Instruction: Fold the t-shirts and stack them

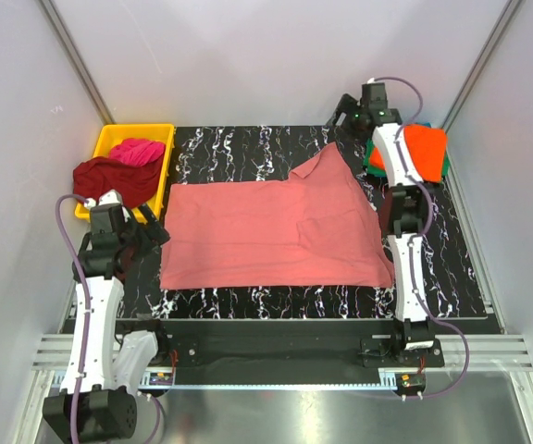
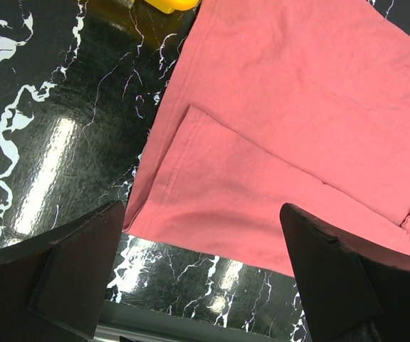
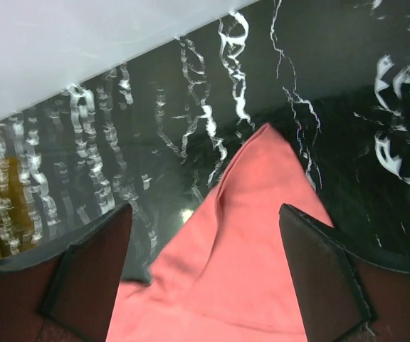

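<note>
- Black jaws of the left gripper (image 2: 201, 235) stand wide apart and empty over the salmon-pink t-shirt (image 1: 266, 231) at its 8 o'clock corner.
- Equally wide and empty, the right gripper (image 3: 205, 228) hangs above the shirt's peaked 1 o'clock corner.
- That shirt lies spread mid-table, folding barely begun.
- At 2 o'clock the orange t-shirt (image 1: 424, 153) sits folded, seemingly atop the green t-shirt (image 1: 445, 164).
- The dark red t-shirt (image 1: 109, 176) and magenta t-shirt (image 1: 139, 150) wait unfolded in the yellow tray (image 1: 137, 129) at 10 o'clock.
- Nothing obstructs the cloth.

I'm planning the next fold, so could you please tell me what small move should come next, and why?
Probably lower the right gripper onto the pointed far corner of the salmon-pink t-shirt and close on it. Its jaws stand open, that corner lies between them in the wrist view, and nothing is held. The left gripper, also open, hovers by the shirt's left edge.
</note>
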{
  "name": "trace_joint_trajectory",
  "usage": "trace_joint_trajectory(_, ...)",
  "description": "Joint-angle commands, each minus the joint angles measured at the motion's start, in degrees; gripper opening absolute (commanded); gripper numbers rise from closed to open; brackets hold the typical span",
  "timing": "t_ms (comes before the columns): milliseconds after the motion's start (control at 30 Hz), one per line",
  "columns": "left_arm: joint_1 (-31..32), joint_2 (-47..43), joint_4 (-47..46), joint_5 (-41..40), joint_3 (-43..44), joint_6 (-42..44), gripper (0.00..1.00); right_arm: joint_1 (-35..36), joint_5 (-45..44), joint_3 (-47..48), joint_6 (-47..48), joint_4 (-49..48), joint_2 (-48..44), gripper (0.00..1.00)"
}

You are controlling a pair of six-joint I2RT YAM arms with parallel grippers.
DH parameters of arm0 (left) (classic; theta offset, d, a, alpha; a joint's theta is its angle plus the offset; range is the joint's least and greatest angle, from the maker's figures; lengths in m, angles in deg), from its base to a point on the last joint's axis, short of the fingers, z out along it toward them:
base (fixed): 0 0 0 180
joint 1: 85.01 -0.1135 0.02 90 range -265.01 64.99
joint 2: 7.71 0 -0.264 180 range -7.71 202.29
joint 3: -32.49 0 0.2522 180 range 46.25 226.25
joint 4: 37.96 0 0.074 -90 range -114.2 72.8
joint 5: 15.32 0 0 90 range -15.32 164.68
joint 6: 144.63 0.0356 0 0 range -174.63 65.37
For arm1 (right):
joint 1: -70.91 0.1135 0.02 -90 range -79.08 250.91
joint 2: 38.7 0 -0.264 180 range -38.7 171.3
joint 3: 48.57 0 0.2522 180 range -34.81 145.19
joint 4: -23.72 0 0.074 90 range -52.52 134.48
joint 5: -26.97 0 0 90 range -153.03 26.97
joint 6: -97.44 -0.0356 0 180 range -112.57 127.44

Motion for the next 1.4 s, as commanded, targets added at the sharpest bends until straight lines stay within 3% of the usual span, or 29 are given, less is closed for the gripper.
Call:
trace_joint_trajectory(0, 0.0, -0.6, -2.6, -0.8, 0.3, 0.9, 0.96, 0.1, -3.1, 10.9, 2.7, 4.0, 7.6, 0.9)
trace_joint_trajectory(167, -0.1, -0.8, -2.7, -0.6, 0.2, 0.9, 0.96, 1.2, -7.8, 6.4, 5.7, -3.9, 9.8, 0.89)
trace_joint_trajectory(567, -0.1, 0.1, -2.7, 0.0, 0.2, 1.0, 0.95, 3.7, -8.5, 10.1, 7.1, -6.4, 16.3, 0.82)
trace_joint_trajectory(667, 0.0, 0.1, -2.7, 0.2, 0.2, 1.0, 0.95, 4.4, -5.0, 10.1, 6.4, -6.6, 16.7, 0.74)
trace_joint_trajectory(800, 0.0, 0.0, -2.7, 0.2, 0.2, 1.1, 0.95, 4.9, -2.0, 9.8, 5.0, -6.5, 17.1, 0.54)
trace_joint_trajectory(1067, 0.0, 0.5, -2.8, 0.4, 0.2, 1.2, 0.95, 4.6, -2.0, 9.3, 4.3, -6.6, 17.0, 0.0)
trace_joint_trajectory(1200, 0.0, 1.4, -2.6, 0.3, 0.1, 1.0, 0.95, 4.7, -3.5, 7.7, 6.6, -7.6, 15.1, 0.0)
trace_joint_trajectory(1367, 0.4, 3.9, -2.9, 0.2, 0.9, -0.4, 0.91, 3.3, -9.0, -6.4, 8.8, -9.1, 2.8, 0.0)
